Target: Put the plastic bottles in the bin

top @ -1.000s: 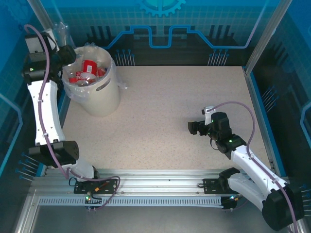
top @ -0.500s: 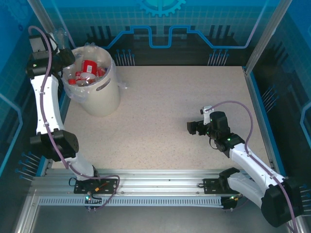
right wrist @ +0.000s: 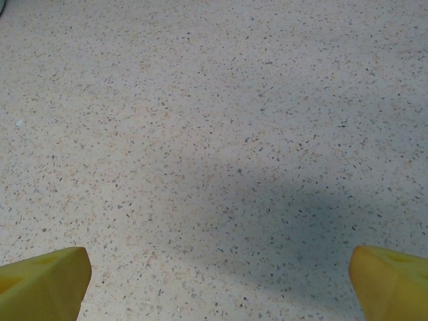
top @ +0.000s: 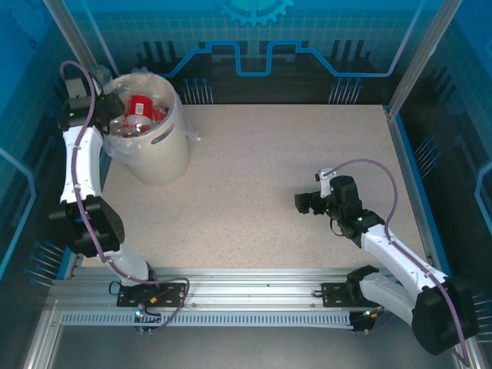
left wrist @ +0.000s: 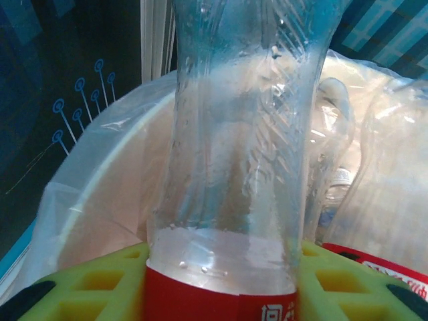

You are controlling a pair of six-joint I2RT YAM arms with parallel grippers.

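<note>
A clear plastic bottle with a red label stands upright between the yellow-green fingers of my left gripper, which is starting to open. That gripper hangs at the left rim of the cream-white bin. Behind the held bottle lie the bin's clear liner and more clear bottles. From above, several red-labelled bottles fill the bin. My right gripper hovers low over the speckled table, open, its yellow fingertips wide apart with nothing between them.
The speckled beige table stretches between the bin and the right arm. Blue enclosure walls and metal frame posts ring the table. A rail with the arm bases runs along the near edge.
My left arm has swung right and down, carrying the bottle closer over the bin's left rim. The right gripper has barely shifted.
</note>
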